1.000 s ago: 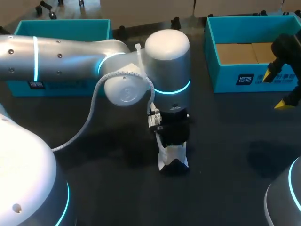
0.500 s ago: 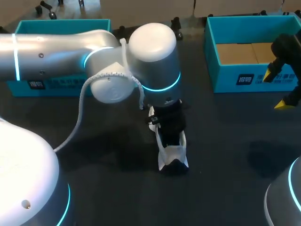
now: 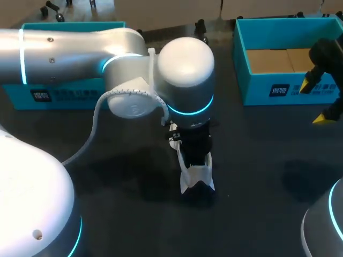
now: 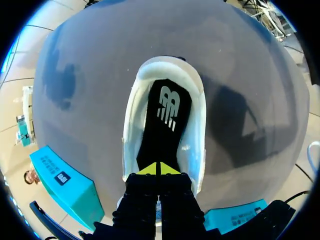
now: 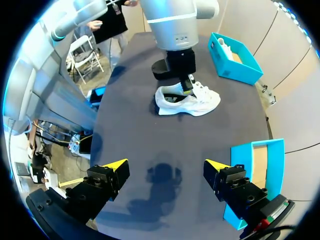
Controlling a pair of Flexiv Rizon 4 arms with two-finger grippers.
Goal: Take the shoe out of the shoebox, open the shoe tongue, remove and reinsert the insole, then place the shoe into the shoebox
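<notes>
Since half a second ago, the left arm (image 3: 185, 69) has swung its round wrist housing slightly rightward; the low white sneaker with a black lining (image 3: 196, 179) has not shifted.

Head view: the sneaker lies on the dark table (image 3: 257, 176), directly under the left arm's wrist. The open teal cardboard shoebox (image 3: 289, 88) stands well apart, at the far right. The right gripper (image 3: 317, 101) hangs in front of that box.

Left wrist view: the left gripper (image 4: 159, 169) is just above the sneaker's opening. Its yellow tips are pressed together with no gap, above the flat black insole (image 4: 162, 120).

Right wrist view: the right gripper's fingers are spread wide, holding nothing, far from the sneaker.

Risk: nothing braces the sneaker. If the left gripper pulls or pushes on the insole, the whole shoe may slide, tip or lift. Without a true pinch, the insole may stay put or buckle.
</notes>
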